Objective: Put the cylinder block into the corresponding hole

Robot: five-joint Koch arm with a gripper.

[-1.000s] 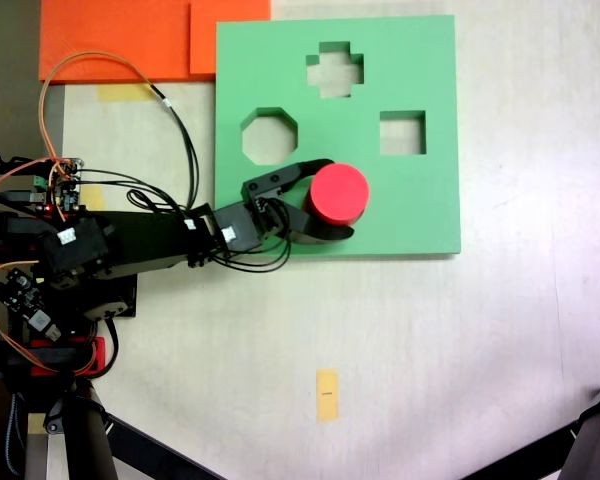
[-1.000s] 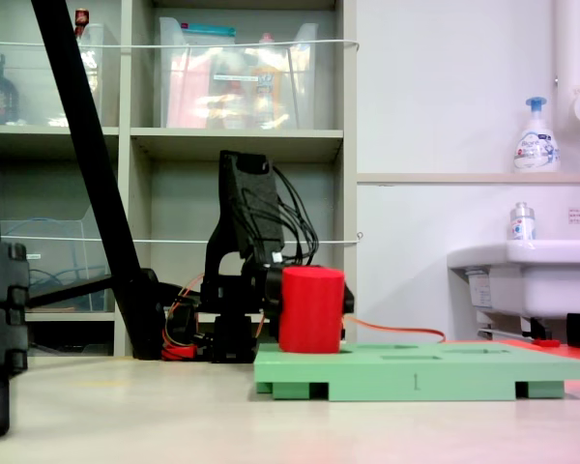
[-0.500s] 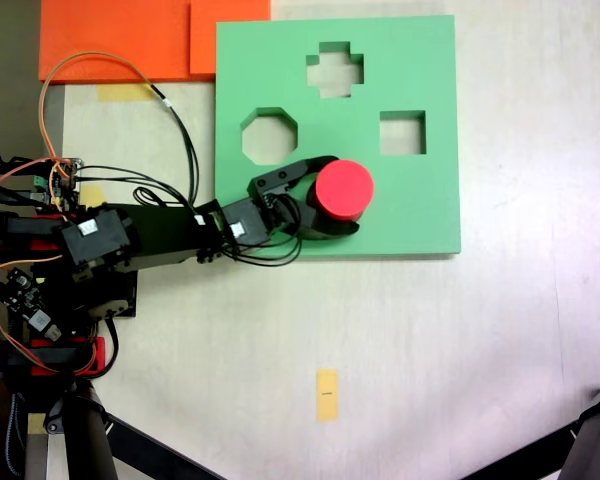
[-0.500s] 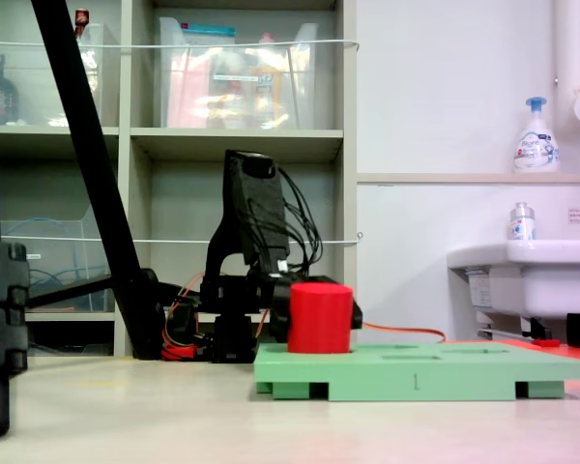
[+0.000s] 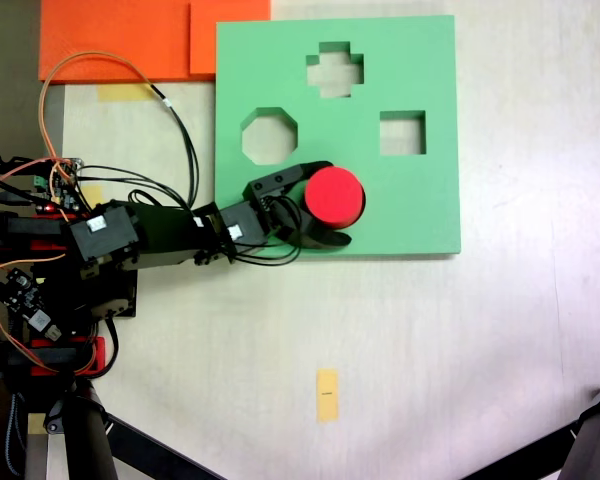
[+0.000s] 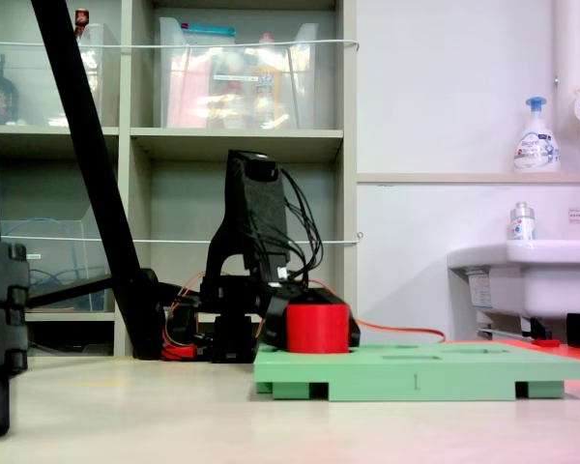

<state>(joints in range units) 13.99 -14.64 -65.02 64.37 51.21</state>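
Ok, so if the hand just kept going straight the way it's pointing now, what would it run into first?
The hand points right in the top-down fixed view, its fingers around the red cylinder block. Pushing on, it would meet that block first, then slide over bare green foam board. Whether it has already let go is hard to tell.

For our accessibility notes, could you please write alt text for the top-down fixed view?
A black end effector straddles a red cylinder block partly sunk into the green foam board, its jaws either side. The octagonal, cross-shaped and square cutouts stand open.
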